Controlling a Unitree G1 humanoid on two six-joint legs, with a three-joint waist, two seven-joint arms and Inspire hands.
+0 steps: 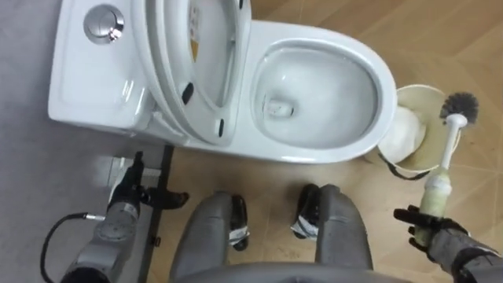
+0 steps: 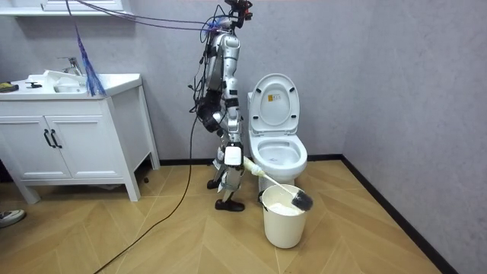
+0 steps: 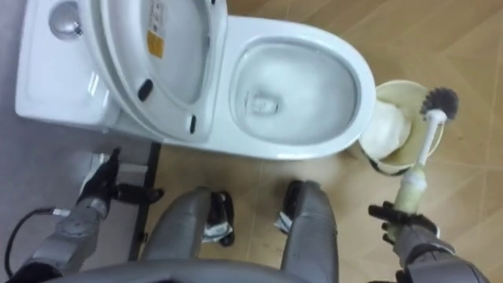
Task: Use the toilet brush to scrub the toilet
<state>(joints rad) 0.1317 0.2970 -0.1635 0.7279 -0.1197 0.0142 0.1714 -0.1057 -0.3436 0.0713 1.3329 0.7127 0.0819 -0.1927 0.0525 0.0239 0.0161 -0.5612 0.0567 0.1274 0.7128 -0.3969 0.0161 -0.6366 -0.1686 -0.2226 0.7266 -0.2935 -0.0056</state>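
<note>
The white toilet (image 1: 389, 86) stands before me with its lid and seat (image 1: 196, 63) raised and the bowl open. My right hand (image 1: 428, 224) at the lower right is shut on the pale handle of the toilet brush (image 1: 449, 145). The dark bristle head (image 1: 460, 104) hangs over the cream bucket (image 1: 409, 96) right of the bowl. My left hand (image 1: 126, 192) is low on the left beside the tank, open and holding nothing. In the room view I stand next to the toilet (image 2: 278, 152), with the brush (image 2: 300, 199) angled down onto the bucket (image 2: 283, 224).
A white object (image 1: 402, 134) lies inside the bucket. A dark skirting board runs along the foot of the wall near my left hand. A white vanity with a sink (image 2: 68, 129) stands at the room view's left. A grey wall is behind the toilet.
</note>
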